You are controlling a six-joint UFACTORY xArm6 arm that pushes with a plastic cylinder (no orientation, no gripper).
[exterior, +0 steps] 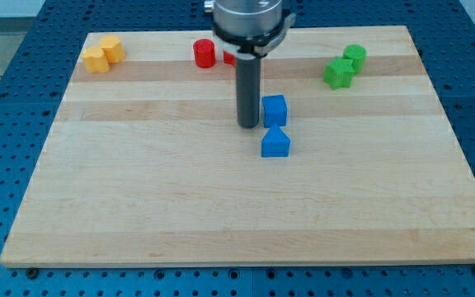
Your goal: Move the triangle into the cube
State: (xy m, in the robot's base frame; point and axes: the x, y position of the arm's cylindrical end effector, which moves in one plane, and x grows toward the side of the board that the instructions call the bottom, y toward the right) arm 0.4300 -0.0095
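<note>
Now pushing with my tip (248, 125), no pincer fitted, holding nothing, just left of blue cube (275, 110); better circling below blue triangle (275, 143), then nudging upward gently.

Desk (138, 190): pale wood, visible grain, smooth satin finish. Blue cube (275, 110), blue triangle block (275, 143): matt, plastic-looking. Rod above my tip (247, 125): dark, dull sheen. Blue surround (7, 99) at frame edges: perforated, metal-looking.
</note>
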